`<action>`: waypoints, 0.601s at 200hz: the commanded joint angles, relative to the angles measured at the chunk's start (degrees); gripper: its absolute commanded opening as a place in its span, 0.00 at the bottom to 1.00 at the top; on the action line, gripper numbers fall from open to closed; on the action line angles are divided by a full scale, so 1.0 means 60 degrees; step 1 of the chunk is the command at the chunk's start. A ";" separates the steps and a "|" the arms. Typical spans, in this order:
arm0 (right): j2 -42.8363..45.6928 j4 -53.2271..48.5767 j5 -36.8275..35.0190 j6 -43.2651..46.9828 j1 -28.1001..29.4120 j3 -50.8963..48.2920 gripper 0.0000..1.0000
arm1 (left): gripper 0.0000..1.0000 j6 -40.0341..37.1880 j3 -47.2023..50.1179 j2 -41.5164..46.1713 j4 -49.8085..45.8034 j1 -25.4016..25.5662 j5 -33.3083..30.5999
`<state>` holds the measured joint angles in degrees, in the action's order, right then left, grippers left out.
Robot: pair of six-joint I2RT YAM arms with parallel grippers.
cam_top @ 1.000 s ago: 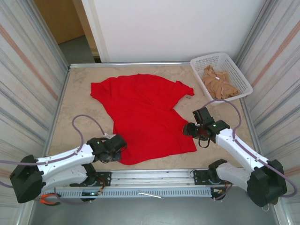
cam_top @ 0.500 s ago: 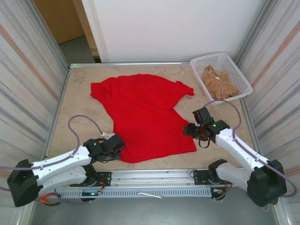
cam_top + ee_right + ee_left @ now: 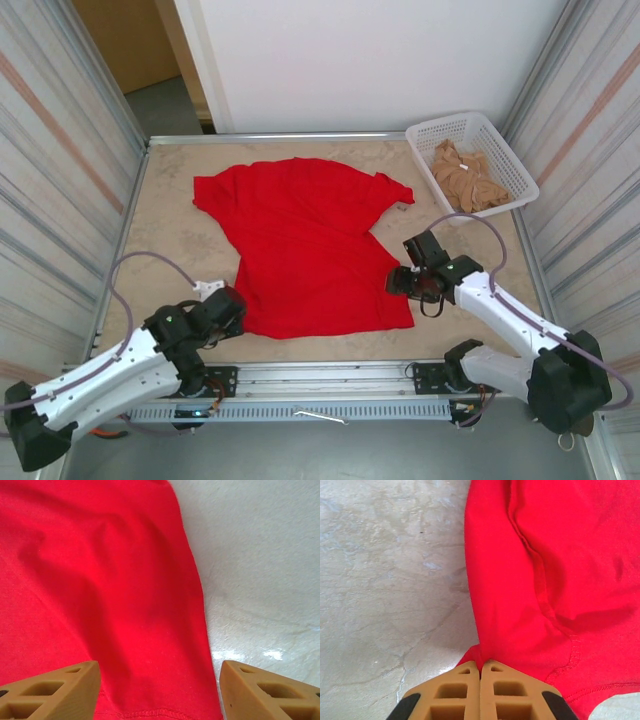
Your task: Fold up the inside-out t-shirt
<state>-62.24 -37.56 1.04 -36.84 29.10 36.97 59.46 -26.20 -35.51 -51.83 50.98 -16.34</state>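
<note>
A white basket [image 3: 445,121] stood on the bench [image 3: 170,230], well beyond the right fingers [image 3: 400,283] and off to their right. In it lay a crumpled tan cloth [image 3: 465,175], and we could make out nothing else inside.

The red t-shirt [image 3: 310,240] lay spread flat on the bench between the two sets of fingers and stretched away ahead of them. Its sleeves were at the far end and its hem was at the near end. A small pale tag [image 3: 401,207] showed at the sleeve ahead of the right fingers.

The left fingers [image 3: 492,680] were pressed together and pinched a little peak of red cloth at the shirt's near left corner. In the left wrist view we saw the fabric rise into the seam between their tips. The shirt's left edge ran straight ahead from them, with bare bench to their left and a stitched hem just to their right.

The right fingers stood apart and held nothing. They hung low over the shirt's near right edge. In the right wrist view that edge ran down between them, close to the right-hand finger. Red cloth filled most of the gap and lay under the left-hand finger, while pale bench lay under the other. A line of hem stitching crossed between the fingers. We could not tell whether the tips touched the cloth.
</note>
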 commanded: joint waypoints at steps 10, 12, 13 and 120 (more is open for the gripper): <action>-0.0382 -0.0156 -0.0626 -0.0085 0.0782 0.0510 0.63 | 0.00 0.0278 0.0270 0.0262 -0.0374 -0.0246 -0.0096; -0.0405 -0.0163 -0.0660 -0.0096 0.0831 0.0516 0.63 | 0.00 0.0272 0.0277 0.0274 -0.0371 -0.0249 -0.0091; -0.0414 -0.0167 -0.0680 -0.0098 0.0862 0.0531 0.63 | 0.00 0.0279 0.0278 0.0276 -0.0370 -0.0249 -0.0076; -0.1563 -0.0452 -0.1837 -0.1179 0.3499 0.0544 0.63 | 0.00 0.0218 0.0339 0.0304 -0.0385 -0.0334 0.0020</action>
<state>-70.63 -38.20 -6.66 -40.80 48.18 39.75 59.94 -25.02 -34.00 -52.90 49.78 -15.92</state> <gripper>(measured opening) 0.632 0.046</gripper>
